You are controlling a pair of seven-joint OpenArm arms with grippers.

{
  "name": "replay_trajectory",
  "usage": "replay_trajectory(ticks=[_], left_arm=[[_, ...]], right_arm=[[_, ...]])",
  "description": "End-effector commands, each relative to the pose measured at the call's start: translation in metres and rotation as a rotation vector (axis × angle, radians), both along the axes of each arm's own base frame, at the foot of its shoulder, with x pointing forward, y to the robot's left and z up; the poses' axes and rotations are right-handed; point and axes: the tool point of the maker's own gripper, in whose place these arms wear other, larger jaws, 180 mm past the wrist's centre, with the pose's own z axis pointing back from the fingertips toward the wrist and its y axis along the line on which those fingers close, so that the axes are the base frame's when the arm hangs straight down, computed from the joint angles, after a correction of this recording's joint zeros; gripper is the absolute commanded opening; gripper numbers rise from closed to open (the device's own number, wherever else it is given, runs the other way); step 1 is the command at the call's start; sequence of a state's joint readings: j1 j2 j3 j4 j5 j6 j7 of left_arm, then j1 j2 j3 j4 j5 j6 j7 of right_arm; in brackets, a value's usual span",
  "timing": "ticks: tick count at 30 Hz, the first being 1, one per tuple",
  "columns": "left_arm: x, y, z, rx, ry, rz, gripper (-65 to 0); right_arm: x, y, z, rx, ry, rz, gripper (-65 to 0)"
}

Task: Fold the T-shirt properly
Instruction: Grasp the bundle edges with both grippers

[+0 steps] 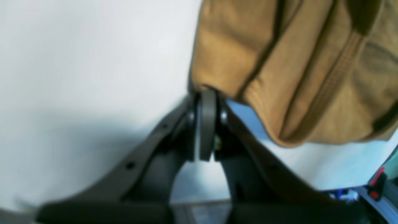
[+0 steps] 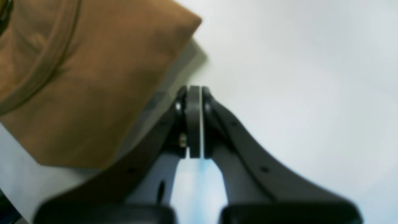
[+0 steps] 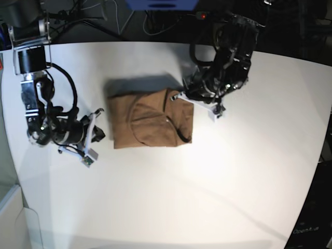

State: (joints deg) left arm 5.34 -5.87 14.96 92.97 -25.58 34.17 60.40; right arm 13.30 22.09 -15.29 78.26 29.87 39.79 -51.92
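So going left to right in the base view: the right arm's tool (image 3: 98,122) hovers above the white tabletop (image 3: 249,171) just beside the left edge of the T-shirt (image 3: 150,122), not touching it as far as I can tell. Its wrist view shows the jaws pressed fully together with nothing between them, the shirt's corner lying off to one side.

The shirt's in the middle of the tabletop, already a compact rectangle, collar band showing on top, long axis running roughly left-right.

On the far side, the left arm's tool (image 3: 181,95) is right at the shirt's upper right corner. In the wrist view (image 1: 206,93) the jaws are closed and seem to pinch the fabric edge. Blurry, though.

My guess: the left arm is nearer, so any last fold goes from that corner.
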Motion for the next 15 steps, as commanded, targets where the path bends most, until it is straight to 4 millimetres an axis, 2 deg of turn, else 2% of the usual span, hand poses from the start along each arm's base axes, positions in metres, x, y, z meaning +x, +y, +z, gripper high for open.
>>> replay_trajectory(ticks=[1, 9, 13, 15], left_arm=[[-0.008, 0.016, -0.017, 0.087, 0.027, 0.005, -62.7], [0.045, 0.066, -0.036, 0.249, -0.018, 0.055, -62.7], [0.074, 0.085, -0.034, 0.309, -0.06, 0.076, -62.7], [0.091, 0.091, -0.03, 0.333, -0.09, 0.092, -62.7]], right_arm=[[0.005, -0.001, 0.009, 0.008, -0.034, 0.001, -65.0], [-0.019, 0.003, -0.012, 0.023, 0.024, -0.002, -65.0], [-0.047, 0.009, -0.032, 0.054, 0.074, -0.003, -65.0], [-0.065, 0.021, -0.043, 0.092, 0.102, -0.004, -65.0]])
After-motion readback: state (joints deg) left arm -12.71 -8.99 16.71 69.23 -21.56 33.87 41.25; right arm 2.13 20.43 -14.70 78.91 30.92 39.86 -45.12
